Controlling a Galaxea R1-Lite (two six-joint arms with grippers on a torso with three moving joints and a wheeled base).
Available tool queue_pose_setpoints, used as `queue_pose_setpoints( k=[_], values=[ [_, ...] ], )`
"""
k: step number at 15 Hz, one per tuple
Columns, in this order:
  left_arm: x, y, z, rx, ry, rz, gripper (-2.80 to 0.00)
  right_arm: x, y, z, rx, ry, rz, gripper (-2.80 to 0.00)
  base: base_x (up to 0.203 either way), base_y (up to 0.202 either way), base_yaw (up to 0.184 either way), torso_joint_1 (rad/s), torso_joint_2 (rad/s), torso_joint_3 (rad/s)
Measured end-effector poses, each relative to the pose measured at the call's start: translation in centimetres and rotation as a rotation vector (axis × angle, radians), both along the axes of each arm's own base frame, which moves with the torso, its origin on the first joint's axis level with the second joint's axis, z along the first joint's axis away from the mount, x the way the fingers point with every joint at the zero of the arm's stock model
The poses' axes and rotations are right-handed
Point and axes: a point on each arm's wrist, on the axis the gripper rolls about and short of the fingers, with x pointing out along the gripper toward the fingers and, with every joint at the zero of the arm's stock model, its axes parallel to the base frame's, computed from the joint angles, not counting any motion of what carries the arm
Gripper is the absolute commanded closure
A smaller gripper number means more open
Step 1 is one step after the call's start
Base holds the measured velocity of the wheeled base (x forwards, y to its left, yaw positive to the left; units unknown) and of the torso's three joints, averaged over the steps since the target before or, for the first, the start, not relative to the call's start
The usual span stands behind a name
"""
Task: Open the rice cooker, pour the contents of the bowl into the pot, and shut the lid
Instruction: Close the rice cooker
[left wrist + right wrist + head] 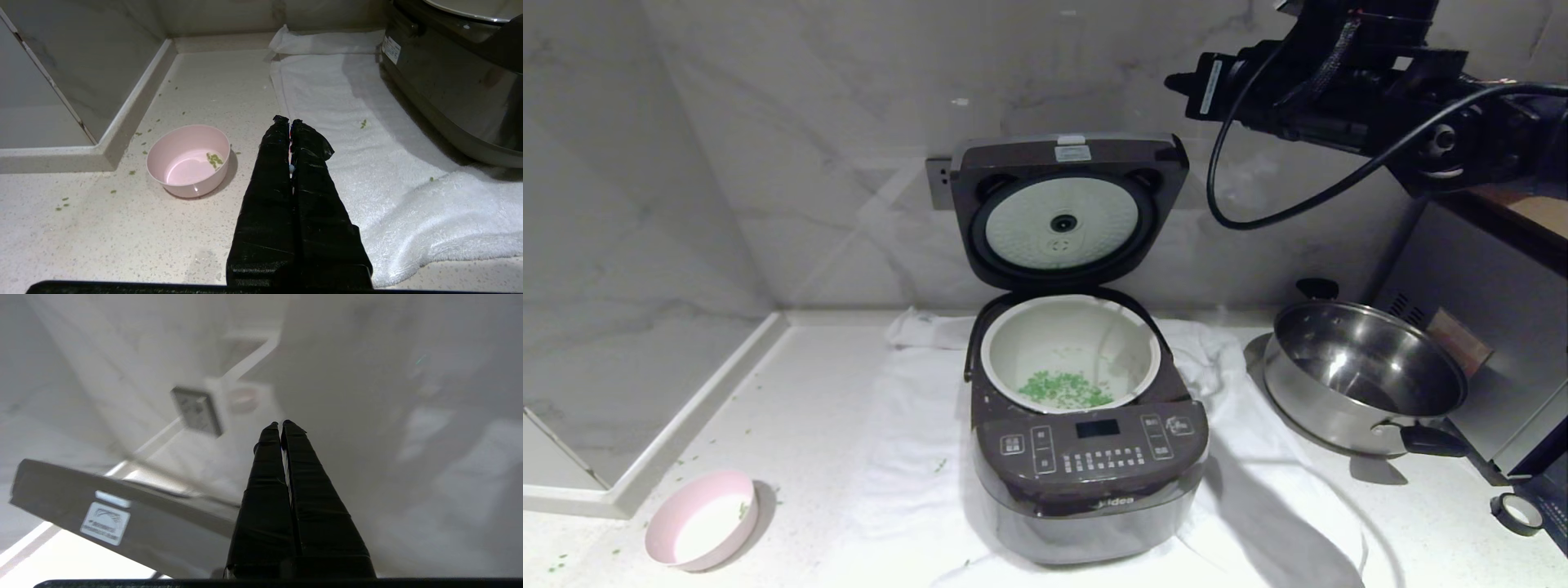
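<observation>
The large dark brown-grey rice cooker [1086, 457] stands on a white towel [907, 457] in the middle of the pale speckled counter [833, 384], its hinged dark lid [1068, 208] standing upright against the marble wall, white-silver inner plate facing forward. The round cream-white inner pot [1070, 351] lies open below it, with chopped bright-green bits [1063, 389] heaped toward its front.

The right gripper [281, 424] hangs high, above and to the right of the lid's top edge and well apart from it, its black fingers pressed together on nothing. The left gripper [289, 120] is held well above the counter, fingers likewise together and empty, between the towel's edge and the small pale pink bowl [703, 520]. The bowl rests upright at the counter's front left, with only a few green scraps inside.

A shiny steel pan [1364, 380] with black handles sits to the cooker's right, near a dark appliance [1478, 343]. A wall socket [938, 181] shows behind the lid. Stray green bits dot the counter around the bowl. A raised ledge [686, 416] bounds the counter on the left; open counter lies between it and the towel.
</observation>
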Motion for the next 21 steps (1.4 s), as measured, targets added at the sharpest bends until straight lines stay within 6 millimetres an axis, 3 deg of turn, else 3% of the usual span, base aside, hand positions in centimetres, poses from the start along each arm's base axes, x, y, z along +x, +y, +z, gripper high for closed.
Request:
queue_pose_setpoints(
  k=[4, 9, 15, 21],
  values=[
    [0.0, 0.0, 0.0, -0.005, -0.001, 0.004, 0.00, 1.3, 1.0, -1.7, 0.006, 0.046, 0.015, 0.00, 0.000, 0.000, 0.000, 0.000, 0.00, 0.000],
    [0.0, 0.0, 0.0, -0.004, -0.001, 0.005, 0.00, 1.6, 1.6, -2.3, 0.008, 0.062, 0.022, 0.00, 0.000, 0.000, 0.000, 0.000, 0.00, 0.000],
    [0.0, 0.0, 0.0, -0.004, -0.001, 0.004, 0.00, -0.3, 2.6, -2.3, 0.059, 0.222, 0.039, 0.00, 0.000, 0.000, 0.000, 0.000, 0.00, 0.000],
    [0.0, 0.0, 0.0, -0.003, -0.001, 0.004, 0.00, -2.2, 2.1, -3.2, 0.069, 0.333, 0.040, 0.00, 0.000, 0.000, 0.000, 0.000, 0.00, 0.000]
  ],
)
